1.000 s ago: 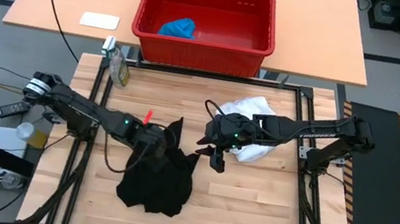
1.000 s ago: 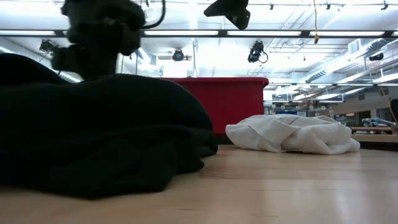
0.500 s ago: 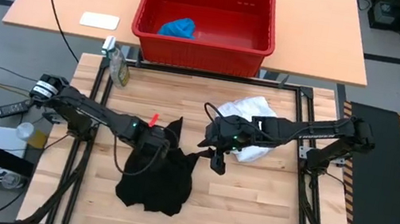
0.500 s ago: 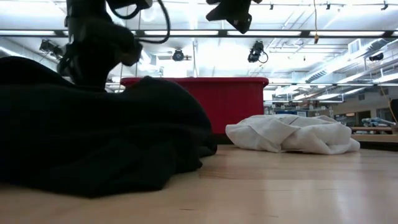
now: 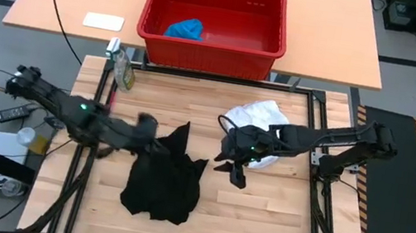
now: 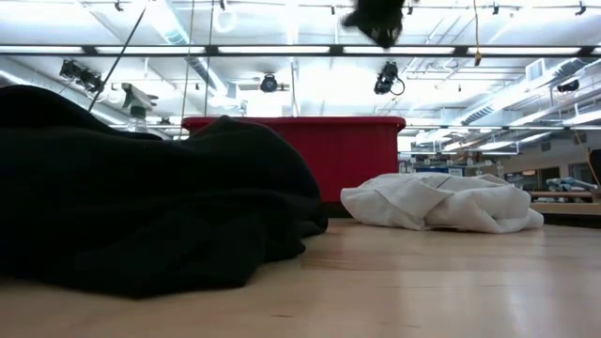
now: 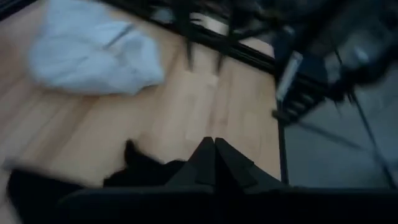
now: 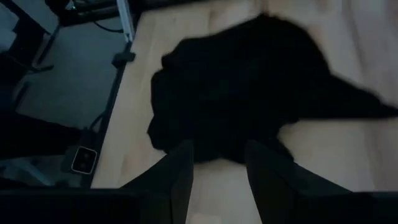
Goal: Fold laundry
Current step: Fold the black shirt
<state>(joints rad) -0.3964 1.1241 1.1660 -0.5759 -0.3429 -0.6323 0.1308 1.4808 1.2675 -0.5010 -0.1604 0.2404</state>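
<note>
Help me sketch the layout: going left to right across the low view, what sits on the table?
Black garment → red basket behind → white garment.

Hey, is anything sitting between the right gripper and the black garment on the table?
Nothing visible does. The right gripper hangs over bare wood just beside the black garment, fingers apart, with only open table between them.

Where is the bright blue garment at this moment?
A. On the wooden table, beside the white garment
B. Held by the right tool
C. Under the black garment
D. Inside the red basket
D: in the high view the bright blue garment lies inside the red basket, on the far table, away from both arms.
</note>
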